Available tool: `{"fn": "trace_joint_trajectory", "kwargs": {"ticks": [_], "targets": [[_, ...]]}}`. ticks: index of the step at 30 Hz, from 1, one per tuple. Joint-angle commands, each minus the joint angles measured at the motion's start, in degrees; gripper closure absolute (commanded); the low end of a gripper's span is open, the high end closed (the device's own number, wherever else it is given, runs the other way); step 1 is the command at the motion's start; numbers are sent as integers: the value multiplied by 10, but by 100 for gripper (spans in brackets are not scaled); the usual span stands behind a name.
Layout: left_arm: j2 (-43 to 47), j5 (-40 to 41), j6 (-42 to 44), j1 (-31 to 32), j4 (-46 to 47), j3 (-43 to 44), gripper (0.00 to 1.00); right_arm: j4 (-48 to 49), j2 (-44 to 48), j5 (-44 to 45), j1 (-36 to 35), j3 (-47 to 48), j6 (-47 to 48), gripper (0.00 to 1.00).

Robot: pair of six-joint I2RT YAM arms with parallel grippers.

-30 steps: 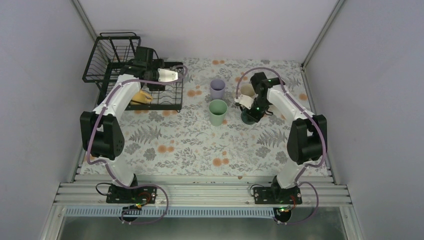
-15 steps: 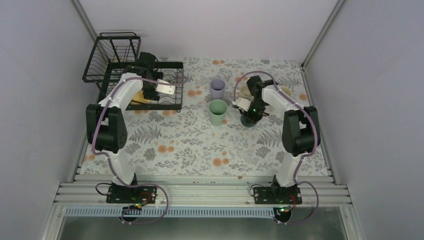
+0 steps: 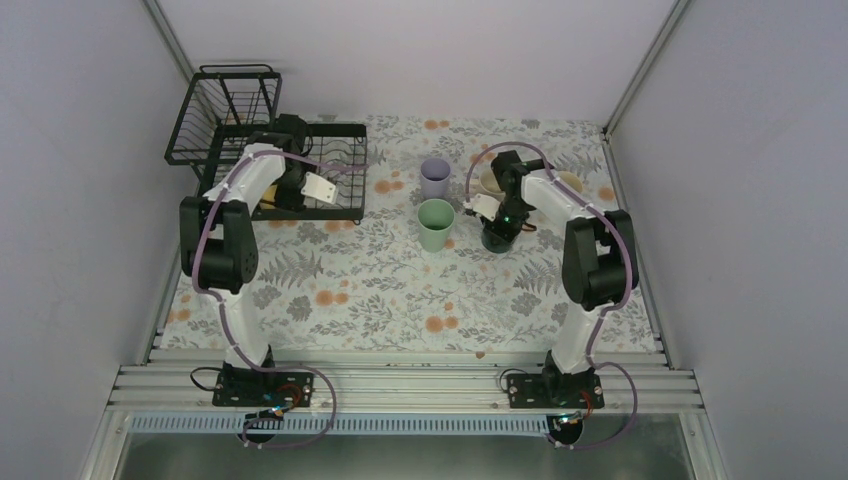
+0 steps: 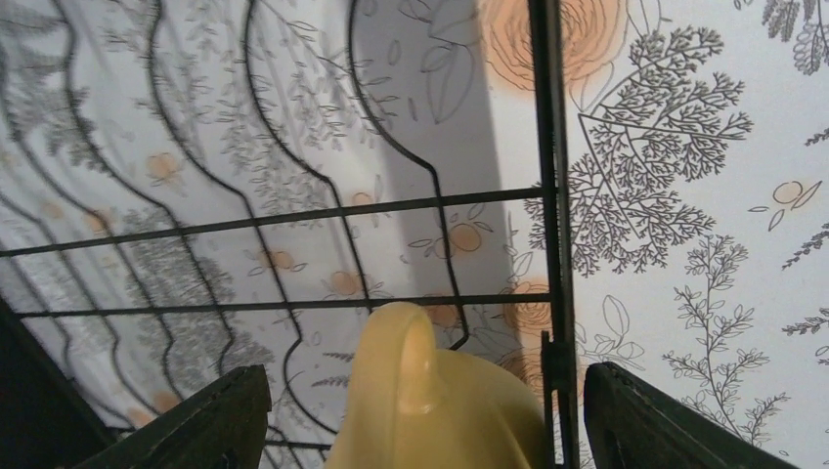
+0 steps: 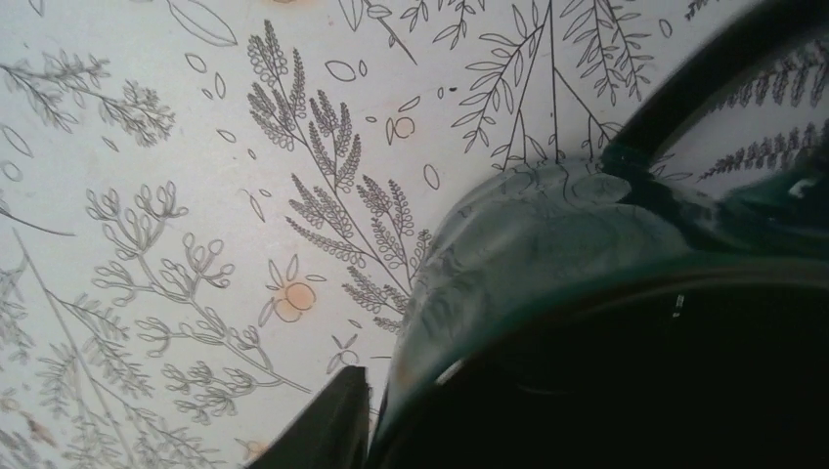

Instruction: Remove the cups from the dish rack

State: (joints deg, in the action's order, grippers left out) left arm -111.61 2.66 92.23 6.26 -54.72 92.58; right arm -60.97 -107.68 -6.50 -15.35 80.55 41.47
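Note:
The black wire dish rack [image 3: 345,205] stands at the back left. My left gripper [image 3: 296,196] points down into its flat tray. In the left wrist view a yellow mug [image 4: 440,391] lies handle-up between its open fingers [image 4: 200,420], with a gap on each side. A lavender cup [image 3: 435,177] and a mint cup [image 3: 435,223] stand mid-table, with two cream mugs [image 3: 490,182] behind them to the right. My right gripper [image 3: 497,222] is at the rim of the dark teal mug [image 5: 587,274], which stands on the cloth. One finger [image 5: 327,425] is just outside the wall; the other is hidden.
The rack's raised basket tier [image 3: 225,110] sits at its far left end, close to the left wall. Rack wires [image 4: 547,195] run right beside the yellow mug. The floral cloth [image 3: 380,290] covers the table in front of the cups.
My left gripper has dropped from a tilt above the rack to pointing down over the yellow mug, its fingers narrowing slightly. The right arm has shifted a little left, staying at the teal mug.

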Motion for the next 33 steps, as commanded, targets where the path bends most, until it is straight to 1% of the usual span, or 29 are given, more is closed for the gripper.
{"fn": "trace_joint_trajectory", "kwargs": {"ticks": [1, 6, 9, 12, 14, 17, 20, 24, 29, 33], "targets": [[-25, 28, 19, -5, -19, 13, 21, 12, 1, 16, -6, 14, -4, 65], [-39, 51, 28, -5, 8, 7, 22, -1, 35, 16, -8, 27, -5, 54], [-41, 78, 39, -5, 41, -9, 26, -13, 62, 18, -9, 35, -5, 53], [-48, 80, 38, -5, 47, -9, 29, -27, 94, 15, -9, 43, -4, 53], [-55, 72, 32, -5, 30, 3, 29, -40, 109, 11, -9, 49, -3, 53], [-64, 34, 15, -3, -25, 54, 29, -49, 120, 12, -8, 52, -1, 53], [-56, 13, 10, 2, -72, 79, 28, -55, 141, 10, -9, 51, 0, 53], [-48, 22, 13, 4, -102, 98, 28, -56, 142, 5, -9, 49, 0, 53], [-62, 9, 1, 5, -161, 156, 28, -55, 137, 0, -9, 50, 1, 53], [-67, 8, 0, 6, -173, 189, 28, -56, 135, -4, -9, 48, 6, 54]]}}
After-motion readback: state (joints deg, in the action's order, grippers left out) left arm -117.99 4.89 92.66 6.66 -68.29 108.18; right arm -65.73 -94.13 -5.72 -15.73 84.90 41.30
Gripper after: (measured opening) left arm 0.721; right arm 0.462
